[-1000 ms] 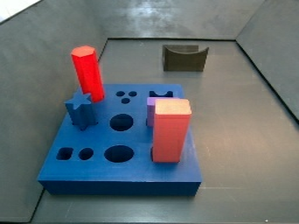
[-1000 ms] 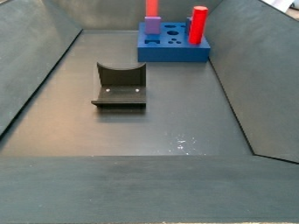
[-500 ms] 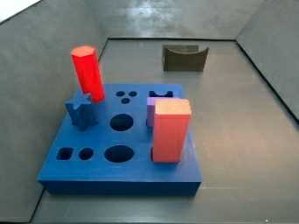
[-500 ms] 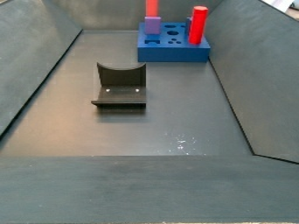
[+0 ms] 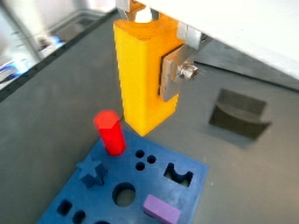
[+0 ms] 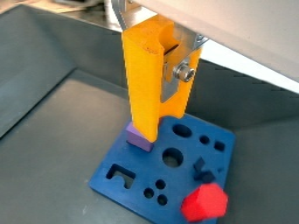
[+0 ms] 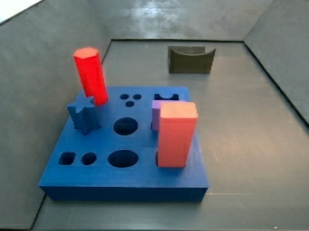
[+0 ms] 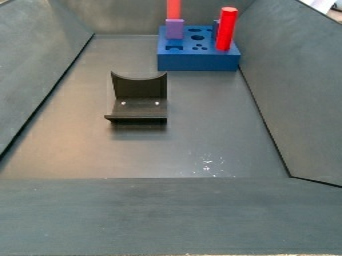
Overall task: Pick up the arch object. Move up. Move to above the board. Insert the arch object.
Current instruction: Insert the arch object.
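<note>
- Pincer fingers [image 5: 142, 74]: smooth yellow-orange plastic look, slight sheen; shut and empty above board in both wrist views.
- Pincer bracket [image 5: 176, 70]: flat bare silver metal, w/ screw head.
- Board [image 7: 121, 158]: matt blue, plastic-like, smooth faces.
- Red post [image 7: 90, 77]: glossy red, highlight along its side.
- Salmon block [image 7: 176, 133]: matt, smooth.
- Arch object: matt dark grey, dull.
- Bench [image 8: 187, 140]: dark grey, semi-gloss, faint reflections near front.
</note>
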### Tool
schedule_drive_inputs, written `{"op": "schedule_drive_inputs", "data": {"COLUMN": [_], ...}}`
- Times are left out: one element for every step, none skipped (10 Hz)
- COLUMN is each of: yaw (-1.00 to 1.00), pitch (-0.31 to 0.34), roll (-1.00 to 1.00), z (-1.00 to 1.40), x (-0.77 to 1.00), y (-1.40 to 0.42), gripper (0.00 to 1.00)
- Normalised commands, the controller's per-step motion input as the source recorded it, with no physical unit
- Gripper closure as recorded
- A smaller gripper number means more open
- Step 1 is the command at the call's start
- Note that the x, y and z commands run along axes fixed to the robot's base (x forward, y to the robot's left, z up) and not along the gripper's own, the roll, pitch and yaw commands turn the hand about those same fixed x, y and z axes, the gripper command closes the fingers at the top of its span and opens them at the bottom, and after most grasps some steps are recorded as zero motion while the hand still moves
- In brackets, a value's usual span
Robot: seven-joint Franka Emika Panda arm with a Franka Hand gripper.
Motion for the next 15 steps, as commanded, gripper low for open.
{"op": "schedule_drive_inputs", "data": {"yaw": [-0.97,-0.92,-0.83,-0.81,-0.83,-0.93,-1.0,-0.9,-0.74,-0.83,-0.9,-1.0,-1.0,-1.0,-0.74], "pitch": [-0.024,-0.013,0.0,0.0,0.0,0.0,-0.066,-0.297,-0.363,-0.304,-0.291,-0.197,-0.054,-0.034,0.054], "roll": [0.06,0.1,0.2,0.24,0.22,0.11,0.0,-0.17,-0.35,-0.28,-0.2,-0.08,0.0,0.0,0.04], "z": [-0.51,-0.55,-0.68,-0.72,-0.7,-0.66,-0.66,-0.3,-0.13,-0.27,-0.34,-0.51,-0.65,-0.65,-0.5], "x": [0.17,0.22,0.37,0.42,0.4,0.27,0.0,0.0,0.0,-0.07,-0.09,-0.01,0.0,-0.03,-0.09], "y": [0.01,0.0,0.0,0.0,0.0,0.0,0.0,0.0,0.0,-0.03,-0.07,-0.02,0.0,0.0,0.22], "gripper": [1.0,1.0,1.0,1.0,1.0,1.0,1.0,1.0,1.0,1.0,1.0,1.0,1.0,1.0,1.0]}}
